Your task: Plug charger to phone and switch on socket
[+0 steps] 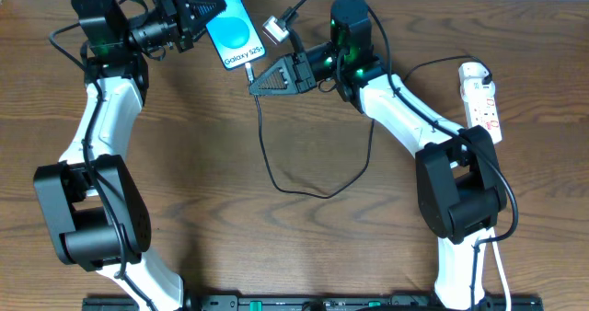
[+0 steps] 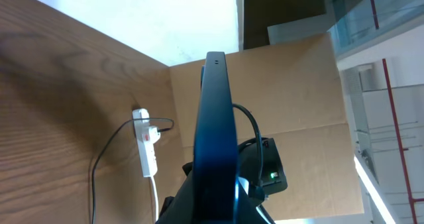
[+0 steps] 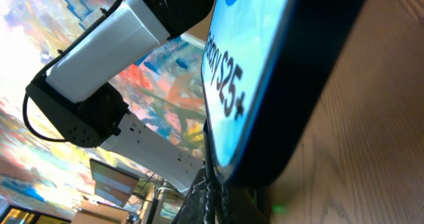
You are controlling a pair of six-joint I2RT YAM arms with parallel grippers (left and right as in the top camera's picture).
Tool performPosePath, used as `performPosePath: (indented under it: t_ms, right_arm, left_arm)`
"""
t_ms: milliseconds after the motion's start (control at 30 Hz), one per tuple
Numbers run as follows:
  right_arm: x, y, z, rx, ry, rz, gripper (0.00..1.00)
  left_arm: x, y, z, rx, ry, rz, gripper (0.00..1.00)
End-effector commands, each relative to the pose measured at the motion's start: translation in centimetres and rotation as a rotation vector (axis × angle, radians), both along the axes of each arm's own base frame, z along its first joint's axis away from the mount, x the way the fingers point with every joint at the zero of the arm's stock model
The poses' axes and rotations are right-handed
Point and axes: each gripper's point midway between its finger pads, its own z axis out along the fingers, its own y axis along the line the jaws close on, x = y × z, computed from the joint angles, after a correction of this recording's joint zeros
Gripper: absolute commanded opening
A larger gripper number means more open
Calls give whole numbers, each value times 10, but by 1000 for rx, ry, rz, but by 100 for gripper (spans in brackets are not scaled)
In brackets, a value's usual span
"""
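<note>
Blue-screened phone (image 1: 230, 21) is clamped at its left edge by the left fingers (image 1: 204, 12); right fingers (image 1: 271, 79) pinch the charger (image 1: 317, 196) tip at its near end; socket (image 1: 483, 97) lies well right.

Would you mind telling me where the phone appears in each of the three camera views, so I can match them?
Overhead: the phone is at top centre, blue screen facing the camera.
Left wrist: the phone is edge-on, a dark upright strip mid-picture.
Right wrist: the phone fills the upper right, "S25+" readable.
Shared landmark: the wooden table, in all three views.
</note>
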Motion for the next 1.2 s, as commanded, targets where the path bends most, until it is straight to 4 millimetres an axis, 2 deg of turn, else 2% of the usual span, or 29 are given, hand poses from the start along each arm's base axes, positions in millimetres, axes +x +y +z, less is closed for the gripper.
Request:
performPosePath:
  t_ms: [0,800,1167]
  right_arm:
    - [12,-3,10,3,-17,-65,1]
    - [25,-9,10,1,-23,-122,1]
    - [27,-2,9,-3,-24,-149,1]
  left_arm:
    - [-13,-9,13,20,-72,-65,7]
    - [-28,-14,12,31,-106,-155,7]
    - [-35,-31,12,29,-107,-207,7]
